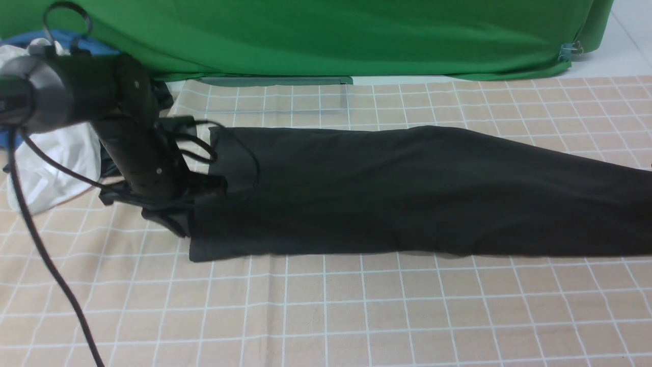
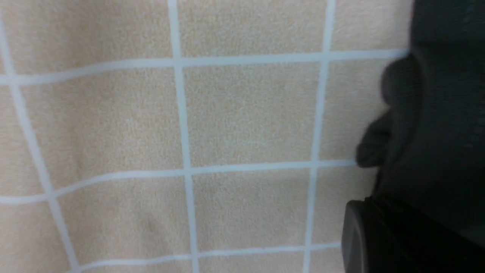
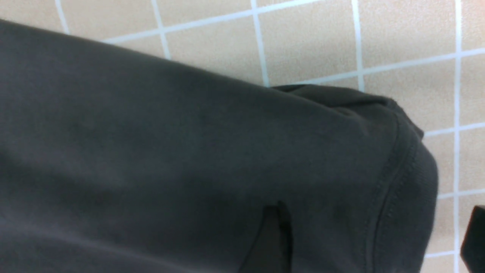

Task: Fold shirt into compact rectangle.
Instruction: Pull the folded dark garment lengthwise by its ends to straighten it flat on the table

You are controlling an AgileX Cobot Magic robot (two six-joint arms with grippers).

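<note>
Across the checked counter (image 1: 326, 316) lies the shirt (image 1: 407, 193), folded into a long band. At its left end the left claw (image 1: 173, 219) is closed; the right claw (image 3: 473, 237) is open.

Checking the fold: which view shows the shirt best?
Front view: the shirt lies as one long band, nearly whole. Right wrist view shows only a stitched end; left wrist view, an unclear dark edge.
</note>
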